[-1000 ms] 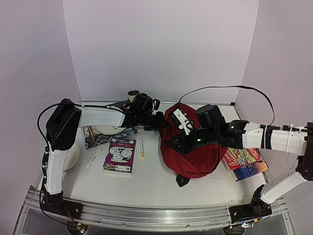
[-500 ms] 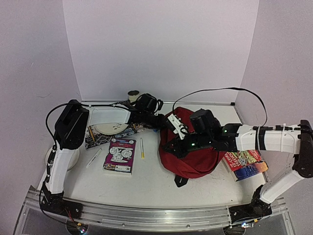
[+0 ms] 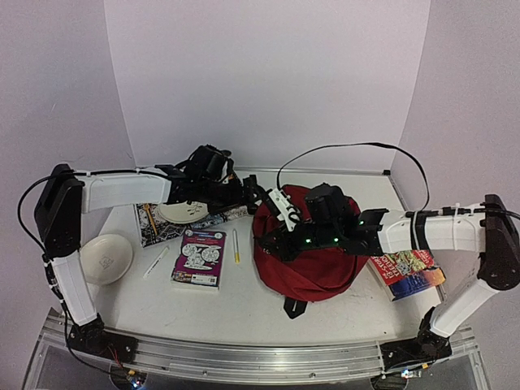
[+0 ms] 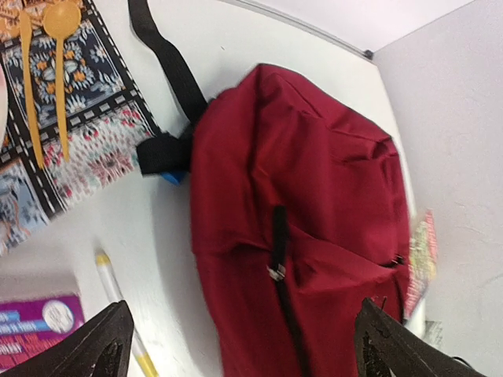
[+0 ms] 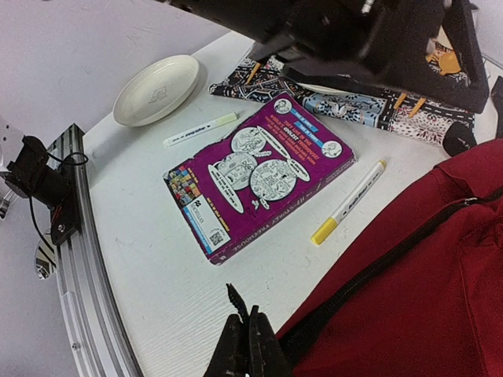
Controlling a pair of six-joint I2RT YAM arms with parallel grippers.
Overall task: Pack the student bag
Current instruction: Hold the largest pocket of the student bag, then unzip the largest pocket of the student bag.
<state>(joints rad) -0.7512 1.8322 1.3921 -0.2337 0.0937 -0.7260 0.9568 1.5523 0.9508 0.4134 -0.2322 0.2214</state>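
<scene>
The student bag (image 3: 313, 268) is a dark-red backpack lying on the table's right half, its black zipper (image 4: 277, 236) running down its face. My left gripper (image 3: 253, 195) hovers open just off the bag's upper left edge; in the left wrist view (image 4: 251, 357) its fingers straddle the red fabric without touching it. At the bag's left side, my right gripper (image 3: 275, 238) is shut. In the right wrist view (image 5: 251, 334) the zipper line (image 5: 377, 267) runs into its tips and a thin black tab sticks out between them.
A purple book (image 3: 199, 256), a yellow-capped marker (image 3: 236, 245) and a white marker (image 3: 156, 262) lie left of the bag. A patterned cloth (image 3: 162, 223) with a plate (image 3: 183, 213), a white bowl (image 3: 104, 257) and a red book (image 3: 406, 272) ring the area.
My left gripper opened, let go of the bag and drew back to the left. The right gripper and the bag shifted left.
</scene>
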